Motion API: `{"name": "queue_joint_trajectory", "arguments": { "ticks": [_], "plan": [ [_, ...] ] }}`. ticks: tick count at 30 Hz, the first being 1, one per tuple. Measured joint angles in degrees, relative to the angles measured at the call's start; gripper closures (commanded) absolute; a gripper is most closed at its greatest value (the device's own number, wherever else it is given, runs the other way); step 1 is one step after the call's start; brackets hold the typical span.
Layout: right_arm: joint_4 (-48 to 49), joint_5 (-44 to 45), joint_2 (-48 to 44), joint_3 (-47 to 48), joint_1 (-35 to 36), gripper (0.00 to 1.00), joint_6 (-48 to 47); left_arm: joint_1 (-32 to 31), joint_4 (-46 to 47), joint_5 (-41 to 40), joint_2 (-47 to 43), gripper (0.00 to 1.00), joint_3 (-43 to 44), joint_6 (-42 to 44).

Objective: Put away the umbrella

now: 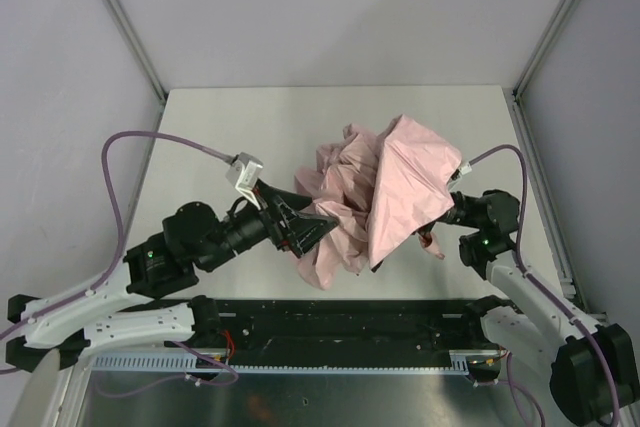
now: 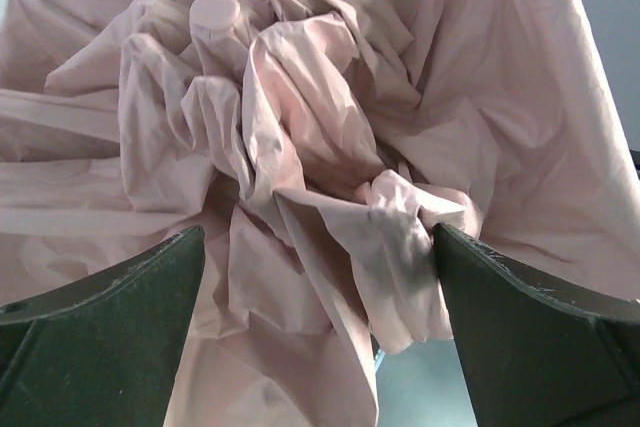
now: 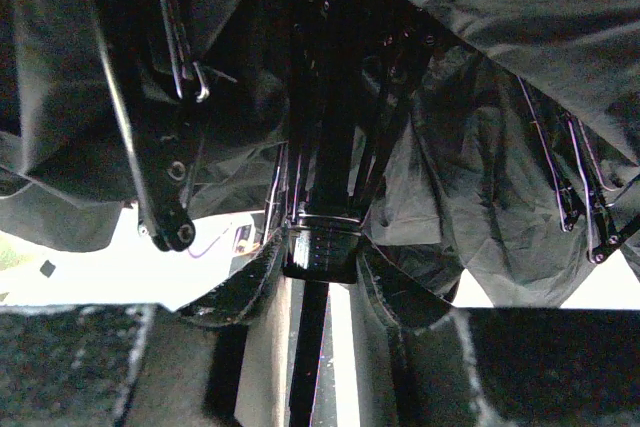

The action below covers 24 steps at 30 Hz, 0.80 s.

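Left claw (image 2: 318, 237) is wide open, with soft pink cloth between its fingers (image 2: 110, 337). That umbrella (image 1: 385, 197) hangs crumpled above mid-table (image 1: 220, 127), light and floppy (cloth would slip and bunch). Better to hold the stiff black shaft (image 3: 308, 367). Right claw (image 3: 305, 312) has the shaft between its fingers and grips it.

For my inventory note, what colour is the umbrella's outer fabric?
The umbrella is plain pale pink outside, no pattern; the left wrist view shows it best.
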Motion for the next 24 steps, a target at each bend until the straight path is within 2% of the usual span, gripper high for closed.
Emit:
{"name": "queue_joint_trajectory", "arguments": {
  "ticks": [2,4,9,11,13,14,15,19,21,24],
  "plan": [
    [2.6,-1.5,1.2,0.0,0.0,1.0,2.5,0.6,1.4,1.2,0.4,0.04,-0.4,0.0],
    [5.1,-2.8,2.4,0.0,0.4,1.0,4.7,1.8,3.8,2.7,1.3,0.14,-0.4,0.0],
    [9.2,-5.4,4.2,0.0,2.7,1.0,8.5,6.1,8.2,8.7,7.8,0.64,2.7,-0.3],
    [10.0,-6.1,4.4,0.0,3.5,1.0,9.3,7.8,9.8,10.6,10.9,0.75,5.0,-0.3],
    [10.7,-6.4,4.4,0.0,3.9,1.0,10.0,9.0,11.3,11.9,13.8,0.78,6.7,-0.2],
    [10.8,-6.7,4.5,-0.1,4.1,1.0,10.3,9.3,11.9,12.7,14.9,0.75,7.3,-0.1],
    [10.9,-7.0,4.6,-0.2,4.3,1.0,10.4,9.3,12.5,13.8,15.6,0.64,7.8,0.0],
    [11.6,-7.6,4.7,-0.7,3.9,1.0,10.5,9.3,12.8,16.9,15.6,0.12,8.1,0.5],
    [12.1,-7.6,5.1,-0.7,2.9,1.0,10.8,9.3,12.1,18.2,13.9,0.03,7.5,1.1],
    [13.2,-7.7,6.0,-0.7,1.3,1.0,11.3,9.3,10.1,18.5,8.9,0.01,5.2,1.2]
  ]
}}
